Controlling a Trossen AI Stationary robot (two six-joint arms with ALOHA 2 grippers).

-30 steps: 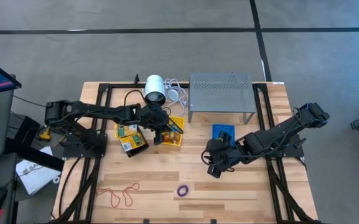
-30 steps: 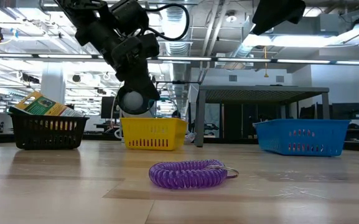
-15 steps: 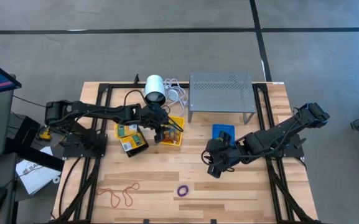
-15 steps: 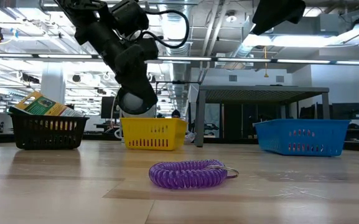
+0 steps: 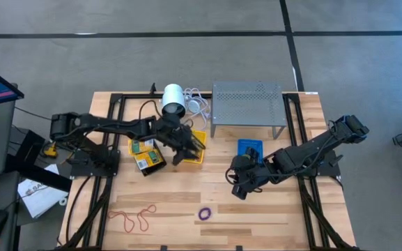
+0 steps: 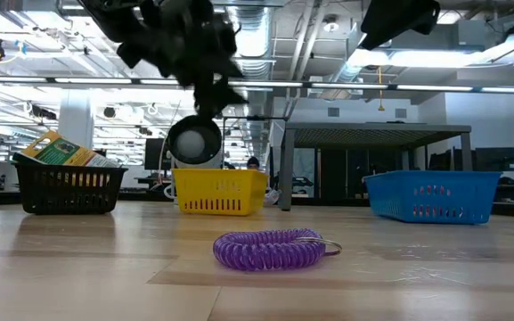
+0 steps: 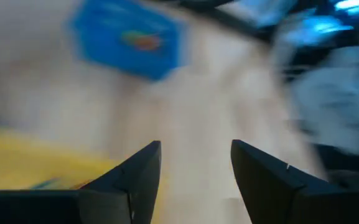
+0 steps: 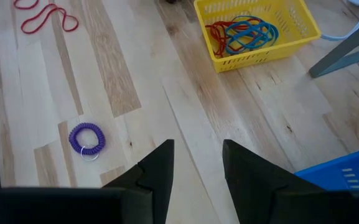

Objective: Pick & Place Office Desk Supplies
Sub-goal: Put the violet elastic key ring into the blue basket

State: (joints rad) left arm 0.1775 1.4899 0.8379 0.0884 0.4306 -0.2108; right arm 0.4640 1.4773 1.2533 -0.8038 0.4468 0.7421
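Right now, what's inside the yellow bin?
The yellow bin holds tangled red and blue rubber bands. Anything beneath that tangle is covered.

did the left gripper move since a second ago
Yes. In the high view the left gripper has shifted slightly right across the yellow bin, toward the grey stand.

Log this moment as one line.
left hand: open, empty, over yellow bin | right hand: open, empty, idle | purple coil: on table
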